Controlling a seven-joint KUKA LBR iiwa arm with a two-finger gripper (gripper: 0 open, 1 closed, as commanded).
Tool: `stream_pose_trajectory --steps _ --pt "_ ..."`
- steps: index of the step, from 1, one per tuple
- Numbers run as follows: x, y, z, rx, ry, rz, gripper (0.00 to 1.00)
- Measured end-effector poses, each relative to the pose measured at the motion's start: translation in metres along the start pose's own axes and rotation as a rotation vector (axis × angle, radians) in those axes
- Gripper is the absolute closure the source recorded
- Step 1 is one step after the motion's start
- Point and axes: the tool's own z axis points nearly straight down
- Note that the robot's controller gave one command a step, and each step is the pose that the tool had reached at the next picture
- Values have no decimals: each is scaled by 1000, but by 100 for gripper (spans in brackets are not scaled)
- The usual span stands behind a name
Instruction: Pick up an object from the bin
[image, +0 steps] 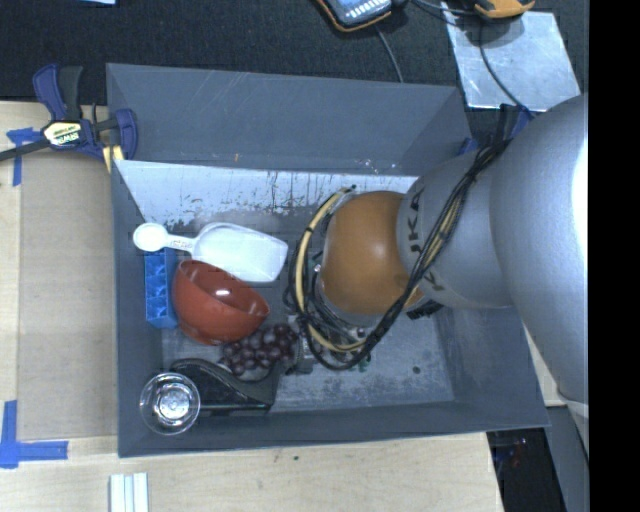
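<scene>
Grey bin (280, 120) floor lies bare at front right; scoop (238, 250), blue block (155, 290), red bowl (215, 300) and cup (170, 402) crowd the left wall. Under the orange cover (365, 260), the gripper (312, 352) sits low, just beside dark grapes (262, 350) mid-floor; open or clenched cannot be told.

- You have one camera, set above the grey metal bin (300, 120) and looking down into it, tipped somewhat to one side, so the far inner wall faces you at the top.
- It sits near enough that the bin takes up most of your view, with a margin of surroundings round it.
- The arm (510, 220) enters from your right, and its orange cover (365, 260) stands between you and the bin's middle floor.
- The left floor lies open to you, from the white scoop (235, 250) down to the shiny round cup (170, 402).
</scene>
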Motion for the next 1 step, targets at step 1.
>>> stream_pose_trajectory --steps 1 --pt "0 0 0 0 0 0 100"
